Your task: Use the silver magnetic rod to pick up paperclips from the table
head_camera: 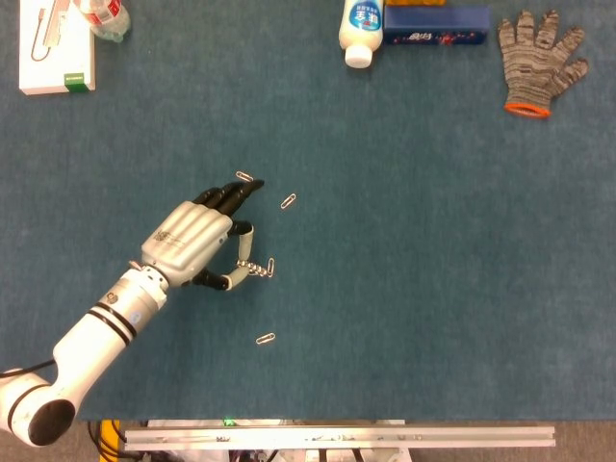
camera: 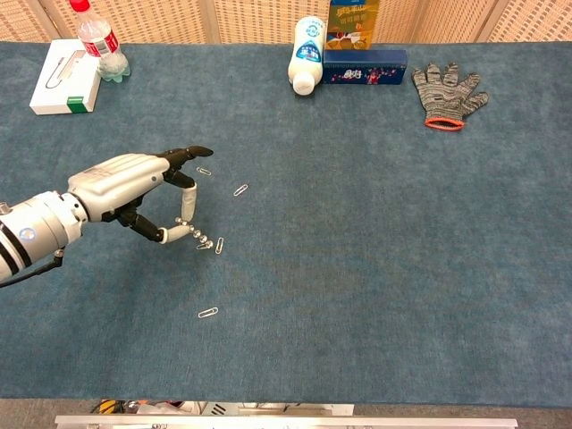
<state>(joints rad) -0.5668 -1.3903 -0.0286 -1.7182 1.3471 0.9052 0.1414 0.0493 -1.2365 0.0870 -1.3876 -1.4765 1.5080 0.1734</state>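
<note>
My left hand [head_camera: 192, 241] [camera: 134, 183] pinches a short silver magnetic rod [head_camera: 248, 269] [camera: 205, 242] between thumb and a finger, the other fingers stretched forward. The rod's tip touches or nearly touches a paperclip [head_camera: 270, 267] [camera: 219, 245] in the middle of the blue table. Another paperclip [head_camera: 244, 177] [camera: 204, 171] lies just beyond the fingertips, one [head_camera: 288, 201] [camera: 240, 189] further right, and one [head_camera: 266, 339] [camera: 208, 313] nearer the front edge. My right hand shows in neither view.
At the back edge lie a white bottle [head_camera: 360, 27] on its side, a blue box [head_camera: 438, 25] and a grey knit glove [head_camera: 542, 60]. A white box [head_camera: 55, 56] and a water bottle [camera: 96, 40] stand at the back left.
</note>
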